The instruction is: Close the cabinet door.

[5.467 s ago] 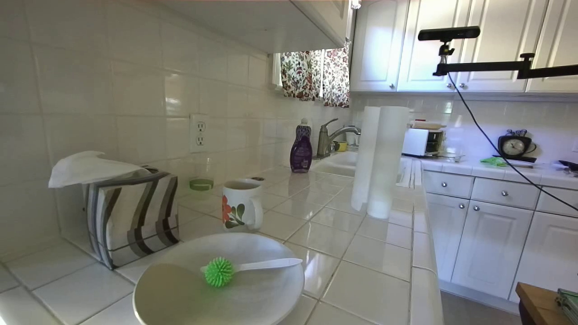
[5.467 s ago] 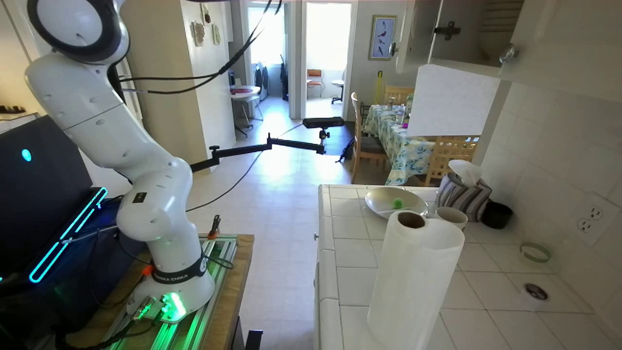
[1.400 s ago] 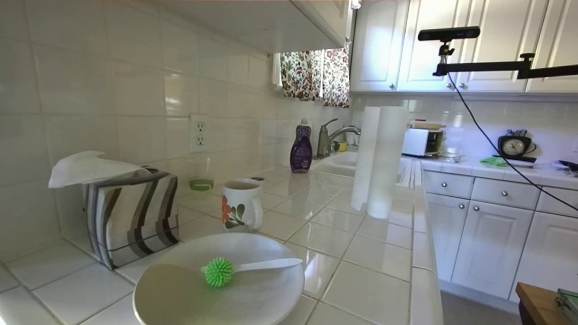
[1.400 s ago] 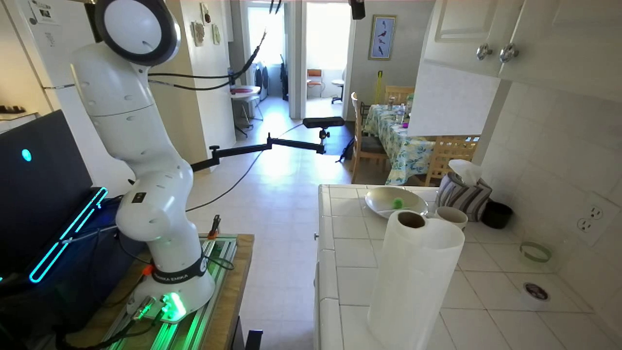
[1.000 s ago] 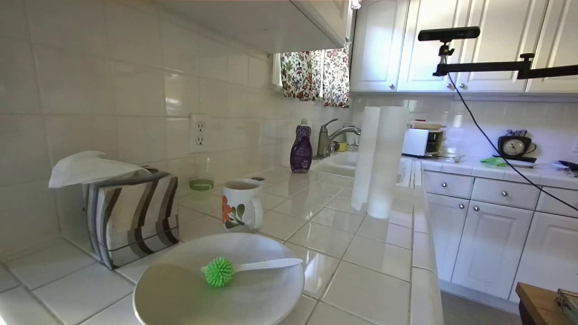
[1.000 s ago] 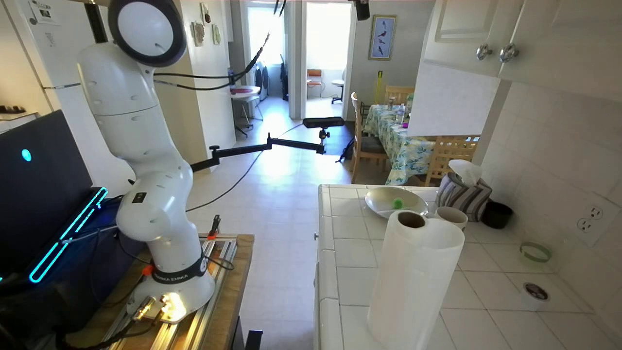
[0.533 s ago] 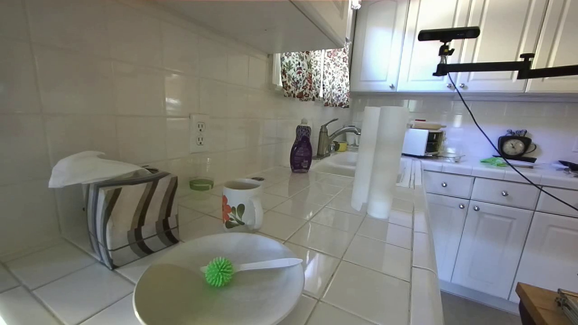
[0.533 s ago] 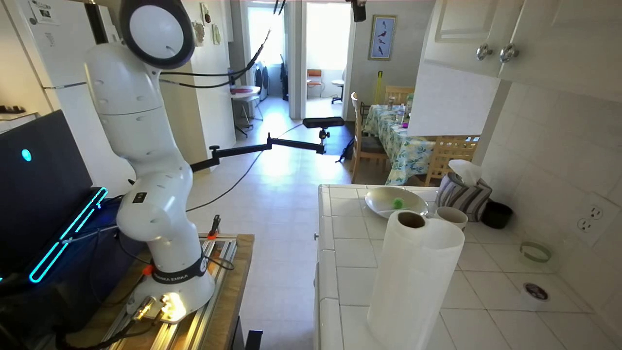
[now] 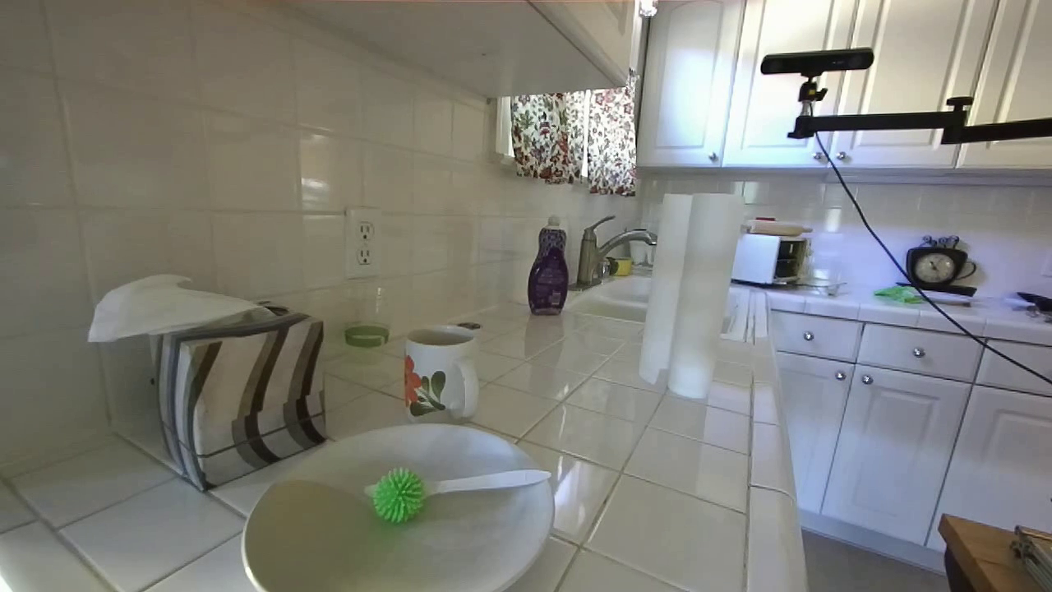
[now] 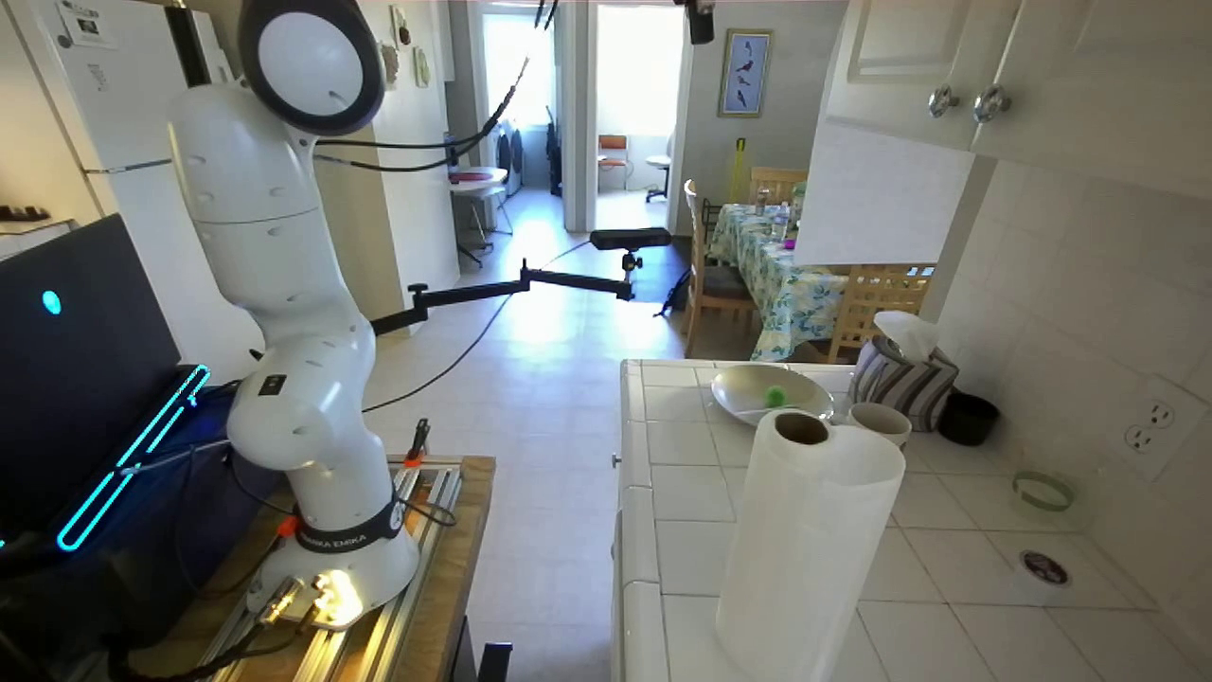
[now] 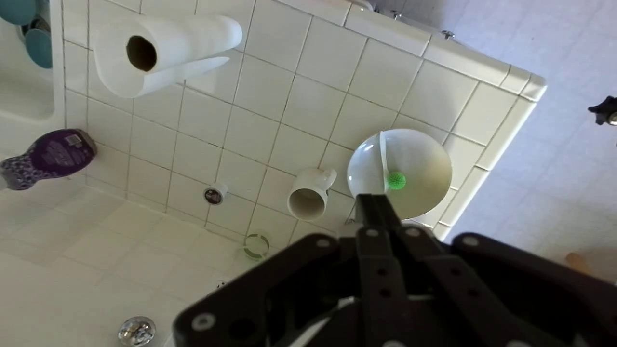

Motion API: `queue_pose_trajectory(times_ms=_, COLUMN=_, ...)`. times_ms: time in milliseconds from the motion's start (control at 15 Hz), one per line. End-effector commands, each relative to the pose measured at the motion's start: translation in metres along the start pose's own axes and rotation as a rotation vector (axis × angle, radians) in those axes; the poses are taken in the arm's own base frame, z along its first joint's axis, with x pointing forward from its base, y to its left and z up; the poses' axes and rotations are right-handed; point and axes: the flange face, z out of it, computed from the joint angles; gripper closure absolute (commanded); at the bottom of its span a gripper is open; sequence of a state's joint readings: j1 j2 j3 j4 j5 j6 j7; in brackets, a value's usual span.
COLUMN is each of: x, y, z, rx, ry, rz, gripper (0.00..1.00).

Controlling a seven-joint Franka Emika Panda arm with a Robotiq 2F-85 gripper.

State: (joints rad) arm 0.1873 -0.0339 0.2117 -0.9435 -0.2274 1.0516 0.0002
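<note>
cabinet door [image 10: 907,66], white with a panel outline, hangs above the tiled bench [image 10: 677,493] in an exterior view; it sits closed, in line with the neighbouring door [image 10: 1108,104], a thin seam between, its clear faceted knob [image 10: 942,100] near the lower corner. in the wrist view the black tool [image 11: 373,198] is pressed together.

Beyond the matt black gripper [image 11: 377,202] lie glazed square white tiles [image 11: 330,55], a glossy round white bowl [image 11: 426,154] and a spiky, rubbery-looking green ball [image 11: 396,180]; farther from it, a matt white paper roll [image 11: 197,36] and a shiny purple plastic bottle [image 11: 65,153]. The smooth white cabinet door [image 10: 885,95] carries a shiny, round, glass-like knob [image 10: 942,100].
</note>
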Motion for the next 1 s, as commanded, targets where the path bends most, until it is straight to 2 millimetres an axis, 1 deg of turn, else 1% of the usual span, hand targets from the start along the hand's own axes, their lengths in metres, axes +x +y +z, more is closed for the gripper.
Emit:
queue_pose_trajectory(times_ms=0, x=0.0, y=0.0, z=0.0, rx=0.0, ry=0.0, rz=0.0, gripper=1.0)
queue_pose_trajectory(times_ms=533, x=0.0, y=0.0, z=-0.001, rx=0.001, ry=0.002, rz=0.001, gripper=1.0)
queue_pose_trajectory(times_ms=600, x=0.0, y=0.0, z=-0.001, rx=0.001, ry=0.002, rz=0.001, gripper=0.75)
queue_pose_trajectory(times_ms=933, x=-0.022, y=-0.037, z=-0.007, rx=-0.038, ry=0.008, rz=0.039, gripper=0.75)
